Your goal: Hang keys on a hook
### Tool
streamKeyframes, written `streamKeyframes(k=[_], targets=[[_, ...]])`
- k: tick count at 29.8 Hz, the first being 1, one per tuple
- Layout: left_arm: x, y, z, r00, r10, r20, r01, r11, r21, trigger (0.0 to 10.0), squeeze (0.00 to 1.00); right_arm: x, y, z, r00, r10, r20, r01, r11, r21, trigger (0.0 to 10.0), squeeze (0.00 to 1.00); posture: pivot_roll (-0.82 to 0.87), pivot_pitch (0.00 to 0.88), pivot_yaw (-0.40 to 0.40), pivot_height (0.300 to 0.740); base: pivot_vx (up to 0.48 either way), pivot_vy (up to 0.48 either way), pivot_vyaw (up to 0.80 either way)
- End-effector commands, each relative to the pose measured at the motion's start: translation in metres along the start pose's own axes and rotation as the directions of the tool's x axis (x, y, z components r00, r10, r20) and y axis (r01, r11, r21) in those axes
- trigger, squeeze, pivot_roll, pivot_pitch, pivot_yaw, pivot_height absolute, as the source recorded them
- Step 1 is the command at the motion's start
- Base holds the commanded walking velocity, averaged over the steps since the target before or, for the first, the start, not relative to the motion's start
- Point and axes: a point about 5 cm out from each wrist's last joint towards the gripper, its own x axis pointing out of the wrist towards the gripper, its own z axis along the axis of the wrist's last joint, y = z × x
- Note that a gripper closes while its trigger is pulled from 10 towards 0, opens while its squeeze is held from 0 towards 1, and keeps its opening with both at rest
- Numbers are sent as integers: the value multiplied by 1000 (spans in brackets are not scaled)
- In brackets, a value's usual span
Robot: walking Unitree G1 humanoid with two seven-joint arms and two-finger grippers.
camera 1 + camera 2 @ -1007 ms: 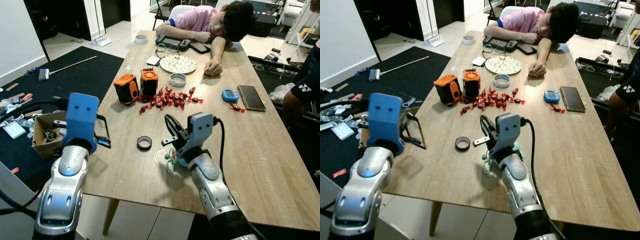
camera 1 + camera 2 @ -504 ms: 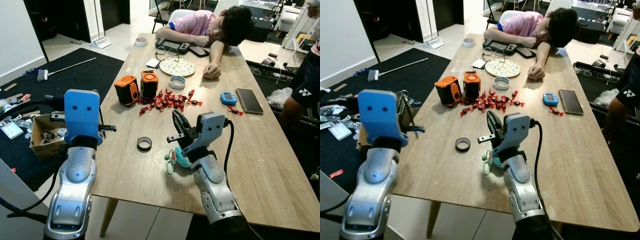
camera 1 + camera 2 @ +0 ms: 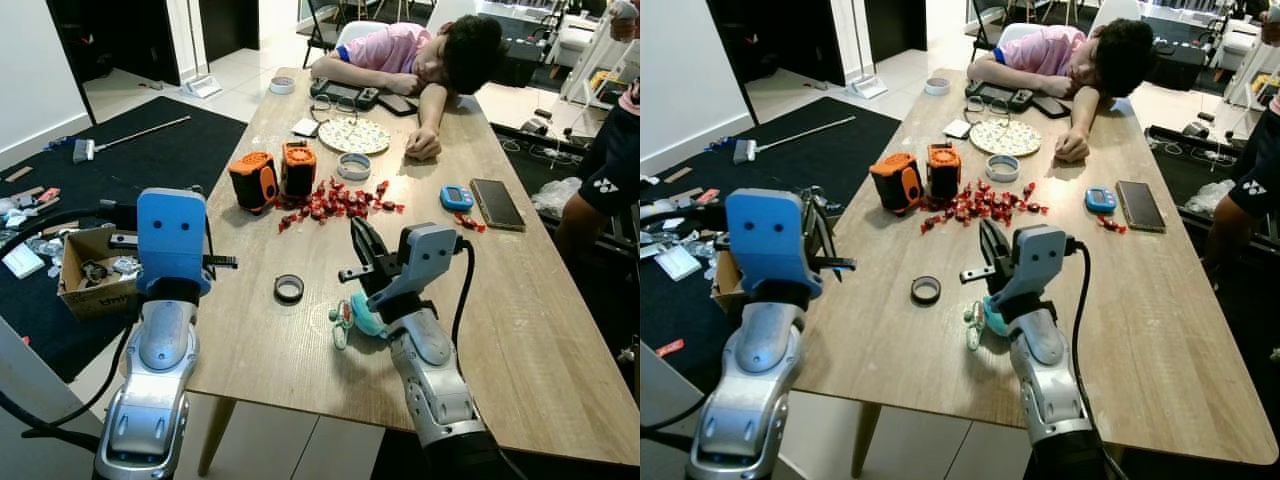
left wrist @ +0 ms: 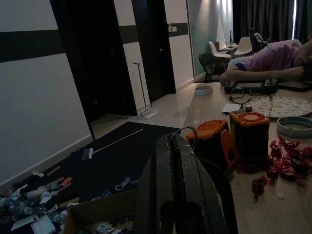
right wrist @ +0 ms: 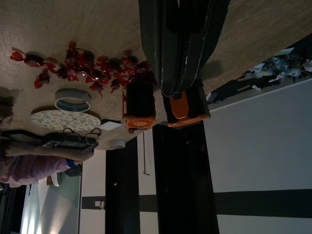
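Observation:
The keys (image 3: 340, 322), a small bunch with a teal fob (image 3: 364, 321), lie on the wooden table (image 3: 520, 300) near its front edge. My right gripper (image 3: 356, 226) is raised just above and behind them, shut and holding nothing, with its wrist over the fob. In the right wrist view its fingers (image 5: 178, 53) are pressed together and aim at the orange tape measures. My left gripper (image 4: 171, 139) hangs off the table's left edge, shut, its fingers (image 3: 826, 228) pointing toward the table.
Two orange tape measures (image 3: 253, 178) (image 3: 297, 165), red sweets (image 3: 335, 200) and a black tape roll (image 3: 288, 288) lie ahead. A person (image 3: 430, 50) sleeps at the far end, another (image 3: 605, 180) stands on the right. A cardboard box (image 3: 85, 275) sits on the floor.
The left arm has swung up and in toward the table edge, and its fingers have come together. The right gripper has risen and shifted slightly right; the keys stay on the table.

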Motion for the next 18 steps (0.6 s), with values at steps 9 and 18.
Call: streamKeyframes(k=[9, 18], targets=[[-4, -3, -3, 1000, -6, 2, 5, 1000, 8, 10000, 0, -2, 0, -2, 1000, -2, -16, 2, 1000, -1, 10000, 0, 233, 157, -49, 740, -268, 0, 0], [-5, -4, -4, 1000, -11, 0, 11, 1000, 14, 10000, 0, -1, 2, -4, 1000, 13, -23, -13, 1000, 1, 10000, 0, 232, 155, -51, 740, -402, 0, 0]])
